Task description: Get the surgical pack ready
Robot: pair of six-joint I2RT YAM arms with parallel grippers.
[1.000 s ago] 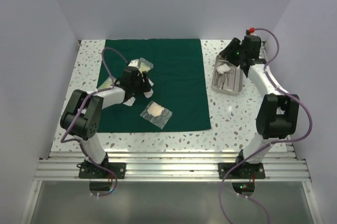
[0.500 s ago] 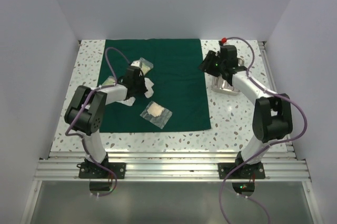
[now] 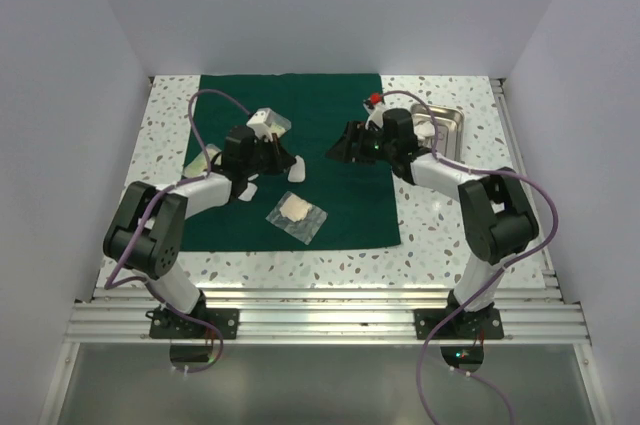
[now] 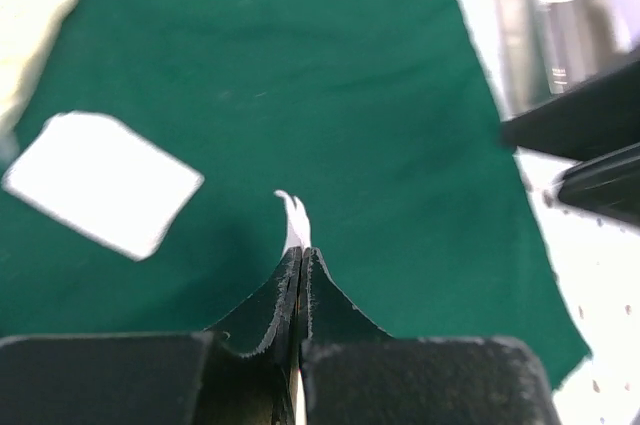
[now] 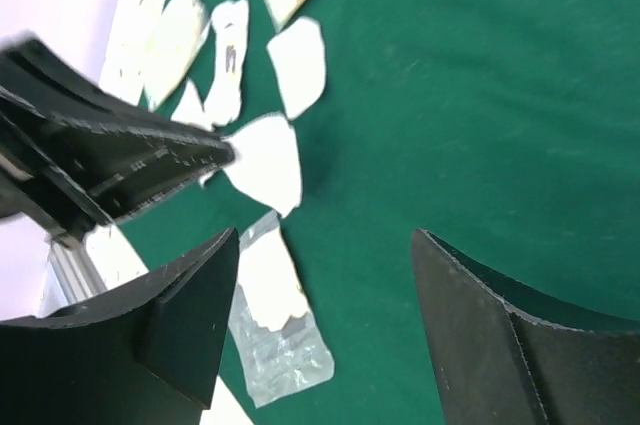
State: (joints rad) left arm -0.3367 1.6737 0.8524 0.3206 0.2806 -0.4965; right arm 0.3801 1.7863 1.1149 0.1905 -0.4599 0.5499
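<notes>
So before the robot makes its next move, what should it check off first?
1. Is the left claw shut on the thin white piece: ok.
2. Is the right claw open and empty: ok.
3. Are the two claws apart, not touching: ok.
4. Is the green cloth lying flat: ok.
5. Is the clear pouch on the cloth, free of both claws: ok.
6. What is in the steel tray: cannot tell, the right arm covers part of it.

A gauze pouch [image 3: 297,217] lies on the cloth [image 3: 340,200], the tray [image 3: 452,116] right of the cloth.
</notes>
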